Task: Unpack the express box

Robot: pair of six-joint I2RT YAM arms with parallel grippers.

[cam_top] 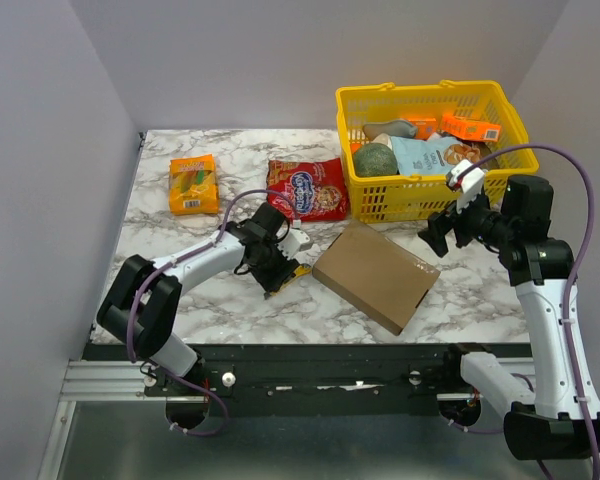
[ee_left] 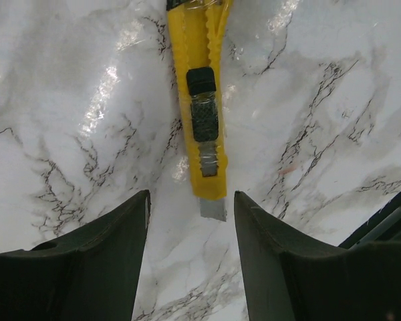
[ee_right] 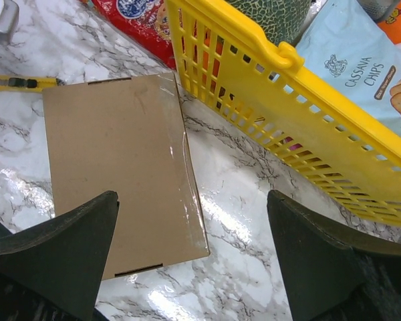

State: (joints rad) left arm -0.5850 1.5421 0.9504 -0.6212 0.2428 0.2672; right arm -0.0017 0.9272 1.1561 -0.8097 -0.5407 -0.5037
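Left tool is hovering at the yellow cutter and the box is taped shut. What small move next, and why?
Probably ease the left tool forward and down along the yellow cutter, then close. Only the cutter's near end sits between the open jaws, untouched, lying flat on the marble table. The express box is sealed with clear tape, which needs cutting.

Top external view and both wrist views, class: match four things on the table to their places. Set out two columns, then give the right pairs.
Things
1. flat brown cardboard express box
2. yellow plastic utility knife
3. red snack bag
4. pale blue chips bag

Places
a. inside the yellow plastic basket
b. lying at the left gripper fingertips
c. flat beside the basket's left side
d. closed, in front of the basket

Pairs: 1-d, 2-b, 3-c, 4-a
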